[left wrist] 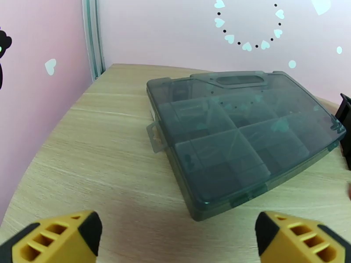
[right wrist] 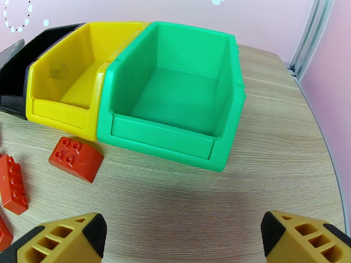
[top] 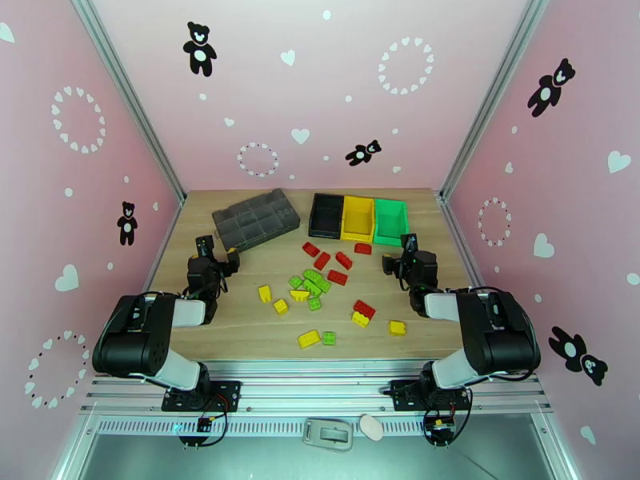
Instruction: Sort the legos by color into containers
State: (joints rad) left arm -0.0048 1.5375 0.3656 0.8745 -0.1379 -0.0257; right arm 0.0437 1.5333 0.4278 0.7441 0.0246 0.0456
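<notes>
Legos (top: pixel 312 283) lie scattered untouched; left hand (left wrist: pixel 177 231) and right hand (right wrist: pixel 183 231) both gape wide, empty.

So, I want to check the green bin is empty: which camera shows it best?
The right wrist view: the green bin sits close, its bare floor in plain sight. The top external view shows it small, at the row's right end.

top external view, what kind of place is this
Probably a robot test cell dressed like a playroom: pink walls with bear stickers, aluminium frame posts, and a wooden table holding legos.
</notes>
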